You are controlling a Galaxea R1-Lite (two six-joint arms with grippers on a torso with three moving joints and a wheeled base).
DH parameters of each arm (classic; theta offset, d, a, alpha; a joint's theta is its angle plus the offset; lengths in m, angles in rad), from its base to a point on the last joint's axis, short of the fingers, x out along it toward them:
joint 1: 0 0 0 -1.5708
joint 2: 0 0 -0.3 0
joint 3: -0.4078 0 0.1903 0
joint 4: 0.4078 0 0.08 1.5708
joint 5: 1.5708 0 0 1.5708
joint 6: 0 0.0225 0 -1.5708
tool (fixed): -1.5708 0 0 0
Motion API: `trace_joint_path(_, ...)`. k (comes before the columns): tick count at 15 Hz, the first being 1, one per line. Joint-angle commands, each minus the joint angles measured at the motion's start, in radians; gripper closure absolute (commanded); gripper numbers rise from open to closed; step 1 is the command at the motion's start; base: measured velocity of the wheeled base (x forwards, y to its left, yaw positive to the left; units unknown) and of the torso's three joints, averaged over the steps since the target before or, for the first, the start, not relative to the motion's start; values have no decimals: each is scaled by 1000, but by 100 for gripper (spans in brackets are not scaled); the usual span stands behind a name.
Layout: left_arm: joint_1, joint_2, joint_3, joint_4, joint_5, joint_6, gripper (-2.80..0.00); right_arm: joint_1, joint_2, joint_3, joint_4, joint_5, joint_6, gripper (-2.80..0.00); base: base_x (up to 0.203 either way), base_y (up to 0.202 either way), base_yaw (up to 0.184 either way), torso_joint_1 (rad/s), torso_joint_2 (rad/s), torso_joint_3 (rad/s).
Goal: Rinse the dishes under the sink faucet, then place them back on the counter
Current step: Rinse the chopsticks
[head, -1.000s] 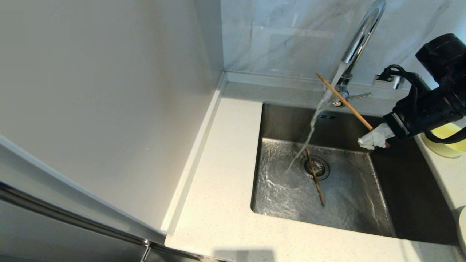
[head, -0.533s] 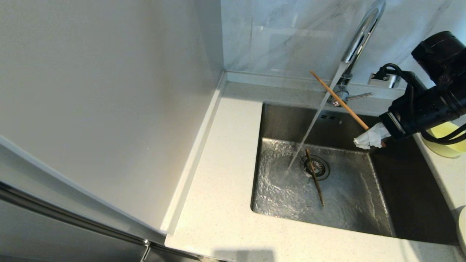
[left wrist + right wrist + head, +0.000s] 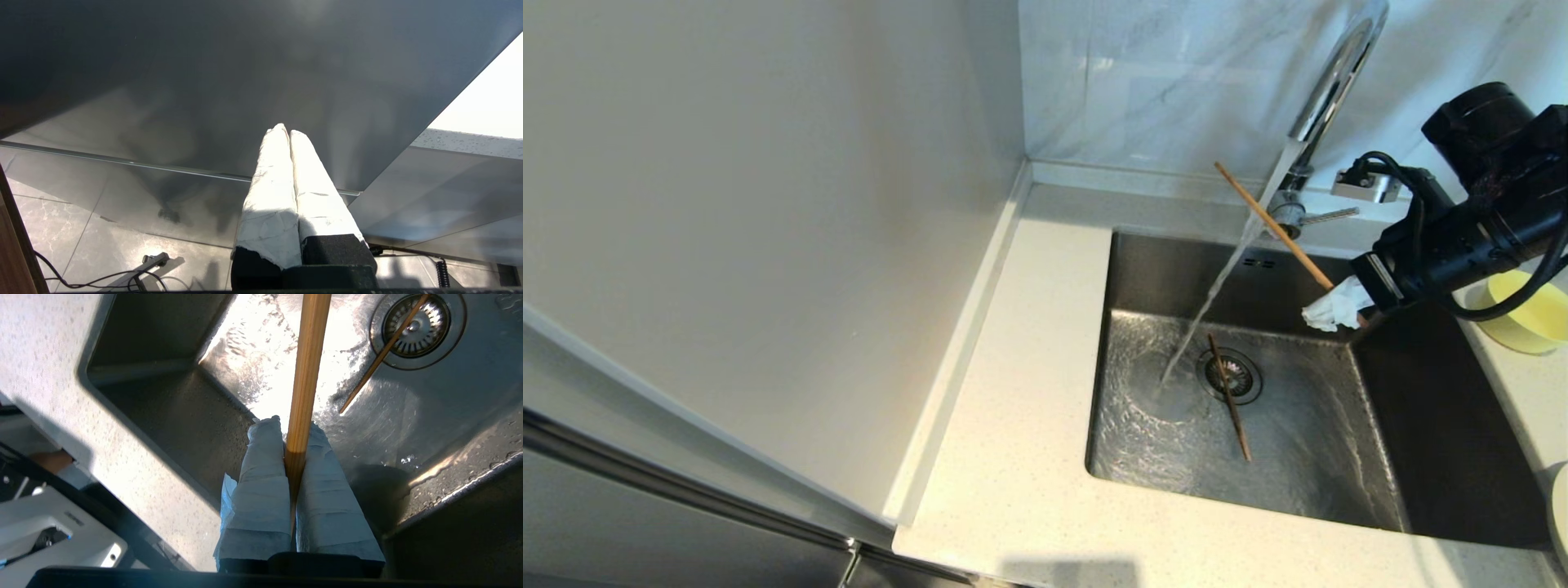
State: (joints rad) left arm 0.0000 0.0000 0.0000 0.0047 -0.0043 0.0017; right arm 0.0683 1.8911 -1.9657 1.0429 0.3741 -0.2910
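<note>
One thin brown wooden chopstick point(image 3: 1274, 225) is clamped between the white-wrapped fingers point(image 3: 261, 486) of the right gripper point(image 3: 1327, 309), slanting up from the grip toward the back wall so that its shaft crosses the running water point(image 3: 1217, 294) just below the tall shiny chrome gooseneck faucet point(image 3: 1327, 90). A second chopstick point(image 3: 1229, 396) lies loose on the wet floor of the square brushed stainless-steel sink point(image 3: 1307, 457) — its upper end across the round metal drain strainer point(image 3: 1232, 376), well below the gripper. A small pale-yellow round bowl point(image 3: 1523, 314) sits on the cream-white speckled stone counter point(image 3: 1021, 392) right of the sink, behind the right arm. The left gripper point(image 3: 286, 130) hangs parked away from the sink, fingers pressed together on nothing.
</note>
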Motion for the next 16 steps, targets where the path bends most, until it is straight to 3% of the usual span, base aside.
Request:
trace_joint_path(1,0,0,0,0,1,0,0,-1,5,1,-7,2,10,0,0,0,0,0,0,0)
trace_joint_path(6,0,0,0,0,0,0,0,-30,-23,17,2,-3,11,0,0,0,0,0,0,0)
trace_joint_path(10,0,0,0,0,0,0,0,-104,-129,129,68,-19,-5,0,0,0,0,0,0,0)
trace_joint_path(11,0,0,0,0,1,0,0,-123,-163,186,95,-76,-25,0,0,0,0,0,0,0)
trace_joint_path(13,0,0,0,0,0,0,0,-152,-246,315,119,-332,-82,0,0,0,0,0,0,0)
trace_joint_path(14,0,0,0,0,0,0,0,-168,-305,348,114,-401,-99,0,0,0,0,0,0,0)
trace_joint_path(16,0,0,0,0,0,0,0,-190,-417,402,107,-435,-114,0,0,0,0,0,0,0)
